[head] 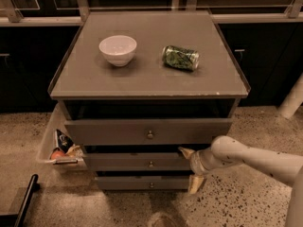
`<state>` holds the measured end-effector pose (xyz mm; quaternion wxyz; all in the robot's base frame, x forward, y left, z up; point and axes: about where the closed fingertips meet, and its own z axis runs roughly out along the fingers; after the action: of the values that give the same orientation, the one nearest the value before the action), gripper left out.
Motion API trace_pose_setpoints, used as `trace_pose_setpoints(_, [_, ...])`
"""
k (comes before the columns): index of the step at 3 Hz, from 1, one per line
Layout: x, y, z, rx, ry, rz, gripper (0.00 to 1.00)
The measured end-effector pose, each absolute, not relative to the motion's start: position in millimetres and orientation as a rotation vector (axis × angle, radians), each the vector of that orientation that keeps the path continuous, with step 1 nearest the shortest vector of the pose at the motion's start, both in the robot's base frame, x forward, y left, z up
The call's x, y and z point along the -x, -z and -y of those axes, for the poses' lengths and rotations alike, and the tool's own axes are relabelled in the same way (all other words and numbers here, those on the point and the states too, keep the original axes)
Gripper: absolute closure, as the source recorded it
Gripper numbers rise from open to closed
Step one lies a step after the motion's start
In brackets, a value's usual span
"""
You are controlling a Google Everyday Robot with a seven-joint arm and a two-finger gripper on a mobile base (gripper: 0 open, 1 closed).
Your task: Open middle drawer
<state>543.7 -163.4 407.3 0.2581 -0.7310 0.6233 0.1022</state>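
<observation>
Grey-brown middle drawer (128, 162) is not yet pulled out. Tool (190, 168) sits at that drawer's right end, fingers (185, 151) spread above and below its front panel, likely to catch the panel edge for pulling.

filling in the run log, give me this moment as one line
grey-brown wooden middle drawer: not clearly open | hand: open, straddling the drawer front's right end, right of its small round metal knob
</observation>
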Motion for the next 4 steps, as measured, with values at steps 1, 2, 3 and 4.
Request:
trace_pose_setpoints(1, [-560.0, -407.1, 166.4, 1.96, -0.255, -1.701, 0.0])
trace_pose_setpoints(2, [-563.9, -389.8, 163.0, 1.924, -0.251, -1.741, 0.0])
trace_pose_setpoints(3, [-563.9, -389.8, 163.0, 1.924, -0.251, -1.741, 0.0])
trace_pose_setpoints(4, [-563.9, -389.8, 163.0, 1.924, -0.251, -1.741, 0.19])
